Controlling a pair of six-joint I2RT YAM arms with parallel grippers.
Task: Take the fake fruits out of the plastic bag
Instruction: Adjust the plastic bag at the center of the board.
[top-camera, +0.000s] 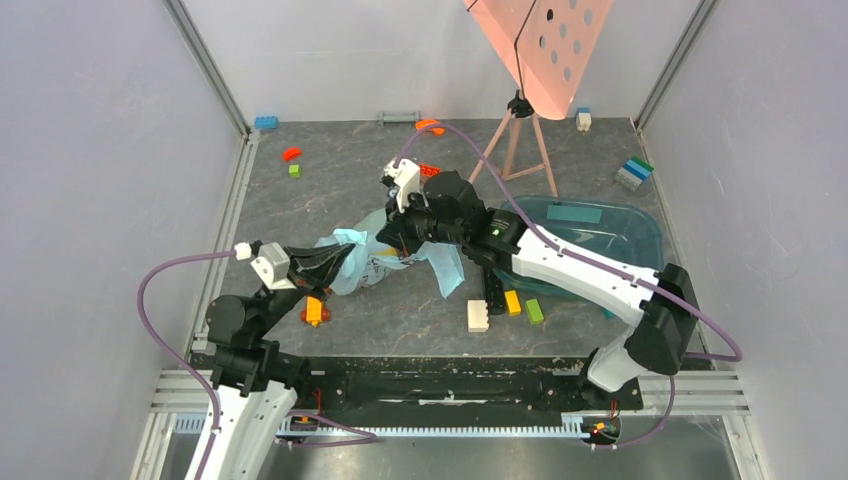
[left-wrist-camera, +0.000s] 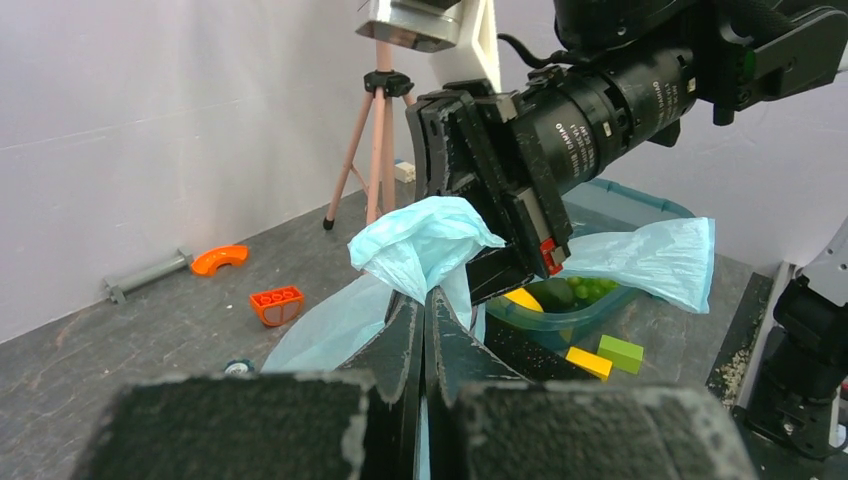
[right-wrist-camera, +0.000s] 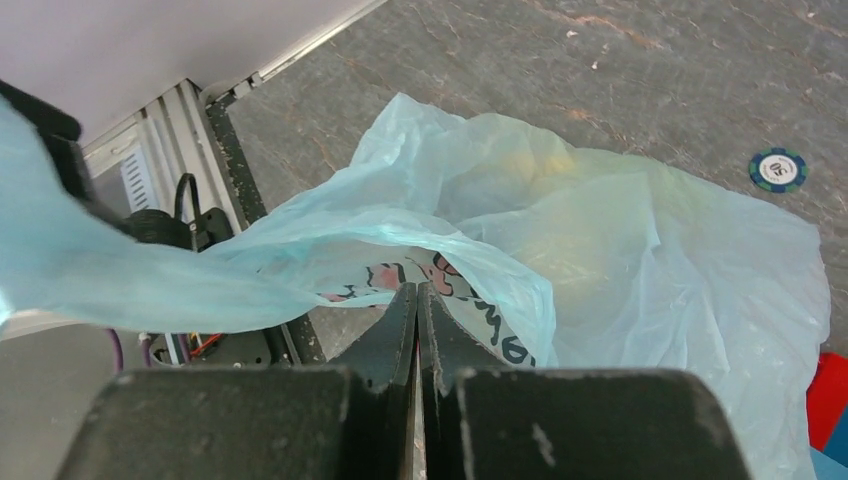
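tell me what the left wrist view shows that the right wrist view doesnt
Only the left wrist view: the tripod, an orange brick, the teal tub and the right arm close in front. Only the right wrist view: a dark printed mark, a round blue token and a yellowish shape seen through the film. Both: the light blue plastic bag, with that arm's own jaws shut on it.

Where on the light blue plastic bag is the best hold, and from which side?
The loose rim at the mouth of the plastic bag, pinched from the open side, as the right gripper does: the thin film folds flat there, while the body bulges.
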